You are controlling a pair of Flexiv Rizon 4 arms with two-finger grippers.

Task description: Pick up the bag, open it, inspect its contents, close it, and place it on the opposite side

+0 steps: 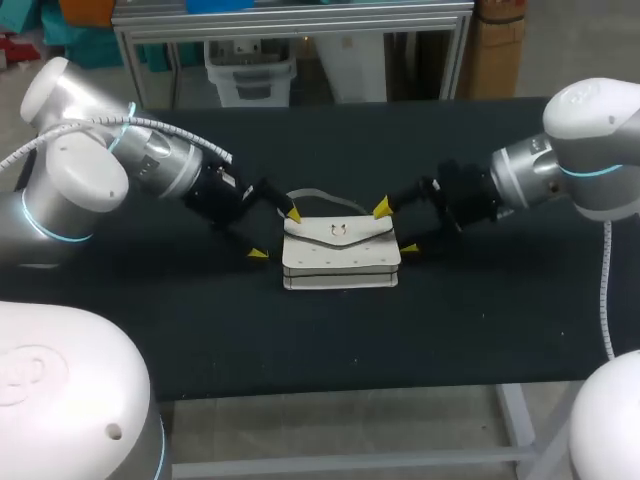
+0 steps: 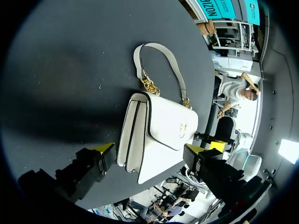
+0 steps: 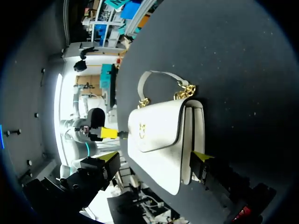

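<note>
A metal-framed table [image 1: 450, 330] covered in black cloth is seen, and near its middle a small white leather handbag [image 1: 340, 250] with a gold clasp is laid flap-up, its chain-linked handle resting on the cloth.

Table [image 1: 330, 340]: one, wide, with a matte black top dotted with small pale specks. Frame [image 1: 518, 420]: pale grey metal, with a rail under the near edge and a leg at the near right corner.
</note>
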